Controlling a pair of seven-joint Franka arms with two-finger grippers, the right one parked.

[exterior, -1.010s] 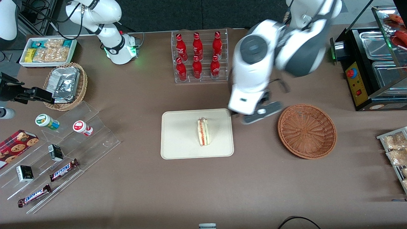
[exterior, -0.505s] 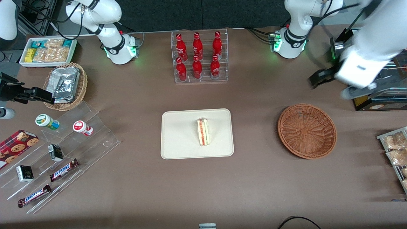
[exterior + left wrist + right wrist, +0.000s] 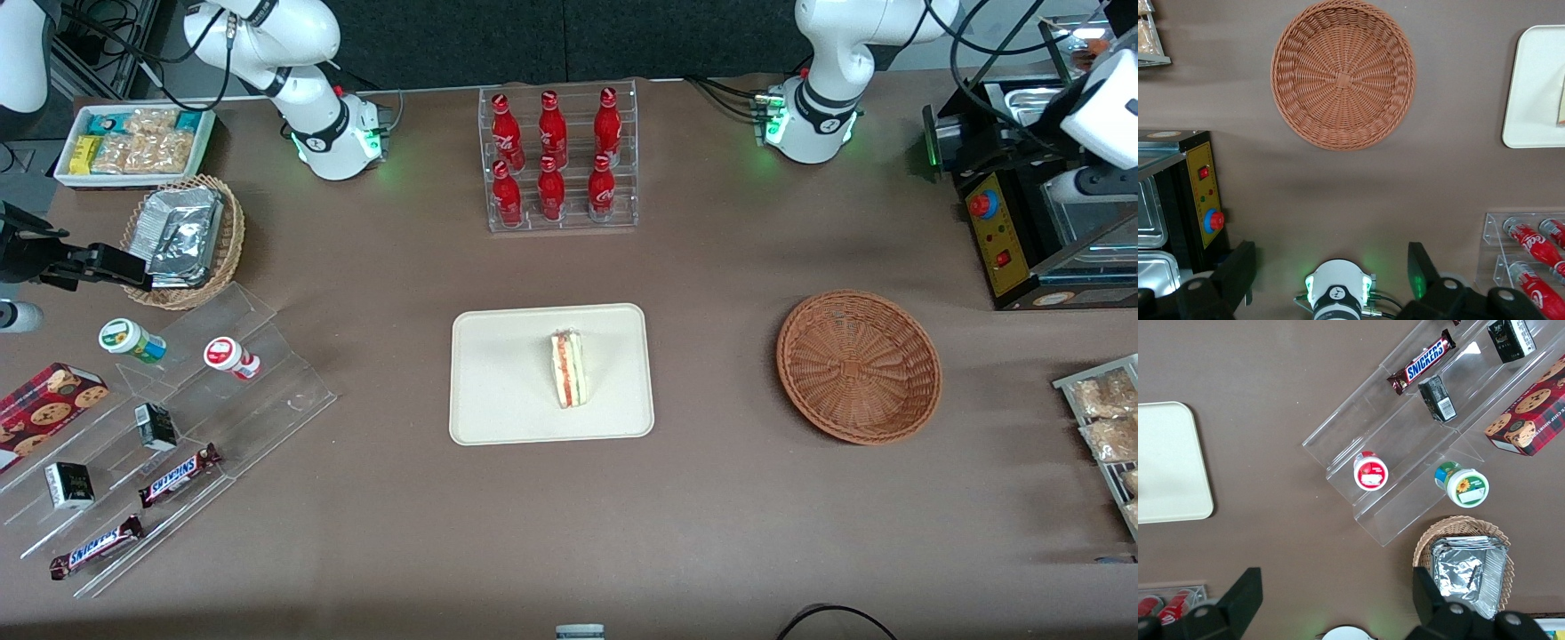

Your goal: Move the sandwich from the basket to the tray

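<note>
Front view: sandwich on tray, basket empty, gripper jaws open, raised near working arm's end; task looks done, nothing next.

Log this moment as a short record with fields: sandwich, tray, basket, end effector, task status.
sandwich: a wedge lying on the tray, filling edge showing
tray: cream, flat on the table, nearer the front camera than the bottle rack
basket: woven bowl beside the tray, toward the working arm's end, nothing in it
end effector: open, raised high above the table, holding nothing
task status: sandwich is on the tray
</note>
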